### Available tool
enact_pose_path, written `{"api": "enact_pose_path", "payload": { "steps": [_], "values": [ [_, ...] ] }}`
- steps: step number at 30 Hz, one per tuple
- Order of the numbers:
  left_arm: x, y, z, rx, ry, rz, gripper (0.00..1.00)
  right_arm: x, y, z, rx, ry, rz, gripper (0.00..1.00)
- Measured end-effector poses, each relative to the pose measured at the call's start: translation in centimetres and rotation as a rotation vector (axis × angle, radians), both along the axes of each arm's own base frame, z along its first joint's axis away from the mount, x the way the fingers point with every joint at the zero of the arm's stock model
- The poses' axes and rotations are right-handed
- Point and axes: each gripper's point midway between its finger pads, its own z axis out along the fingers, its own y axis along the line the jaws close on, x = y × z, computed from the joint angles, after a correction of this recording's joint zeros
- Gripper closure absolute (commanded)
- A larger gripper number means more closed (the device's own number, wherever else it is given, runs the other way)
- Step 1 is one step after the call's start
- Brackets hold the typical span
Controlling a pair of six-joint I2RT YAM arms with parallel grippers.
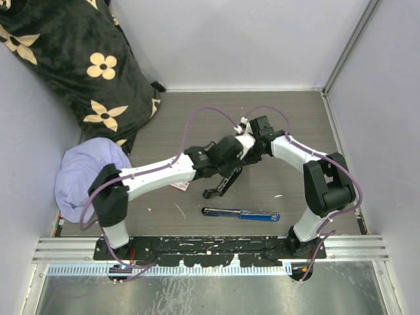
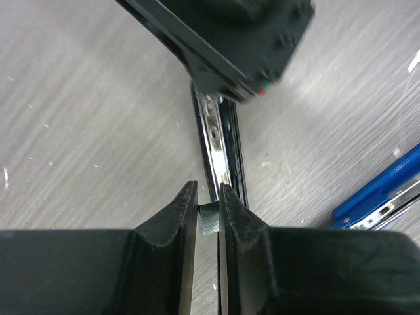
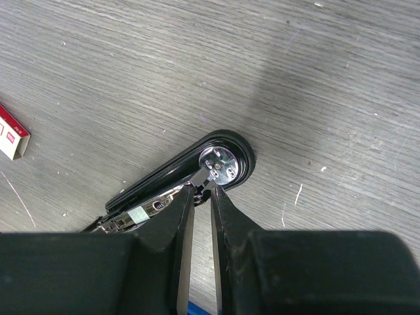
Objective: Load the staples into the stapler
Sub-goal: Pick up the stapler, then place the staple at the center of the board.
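Staple strip [image 2: 209, 220] pinched in left claw [image 2: 209, 191], over open black stapler [image 2: 216, 138], right claw [image 3: 201, 190] clamped on its metal arm

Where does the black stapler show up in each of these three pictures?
Top external: black stapler sits open in the middle, where both arms meet.
Left wrist: its shiny metal channel runs up the centre.
Right wrist: lower centre, round end to the right.
Shared landmark: blue stapler, at left wrist's right edge, a sliver at right wrist's bottom edge.
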Motion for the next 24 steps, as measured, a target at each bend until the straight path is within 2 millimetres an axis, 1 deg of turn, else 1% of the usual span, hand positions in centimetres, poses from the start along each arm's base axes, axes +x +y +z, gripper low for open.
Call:
{"api": "enact_pose_path", "payload": {
  "steps": [3,5,6,8,10,11,13,16,19,21,24],
  "values": [
    [1.3,-0.1,3.8,-0.133,-0.028,0.045,0.82,0.0,0.0,0.0,0.0,0.001,0.0,0.8],
    [1.9,0.1,6.3,-0.213,-0.044,0.064,0.82,0.0,0.0,0.0,0.001,0.001,0.0,0.8],
    [2.1,0.2,7.2,-0.243,-0.049,0.072,0.82,0.0,0.0,0.0,0.001,0.0,0.0,0.8],
    [2.3,0.5,8.4,-0.281,-0.053,0.08,0.82,0.0,0.0,0.0,0.0,0.001,0.0,0.8],
    [2.7,1.2,8.8,-0.304,-0.041,0.097,0.81,0.0,0.0,0.0,0.001,0.001,0.0,0.8],
    [2.7,1.5,8.6,-0.307,-0.032,0.104,0.81,0.0,0.0,0.0,0.0,0.001,0.0,0.8],
    [3.4,2.9,8.0,-0.315,0.0,0.14,0.81,0.0,0.0,0.0,0.001,0.001,0.0,0.8],
    [5.4,6.1,6.4,-0.317,0.051,0.233,0.82,0.0,0.0,0.0,0.0,0.001,0.0,0.8],
    [7.1,9.7,3.9,-0.302,0.103,0.339,0.82,0.0,0.0,0.0,0.0,0.001,0.0,0.8],
    [7.3,11.5,1.9,-0.282,0.143,0.388,0.82,0.0,0.0,0.0,0.001,0.0,0.0,0.8],
    [6.4,12.3,-0.5,-0.254,0.199,0.4,0.83,0.0,0.0,0.0,0.0,0.001,0.0,0.8]
  ]
}}
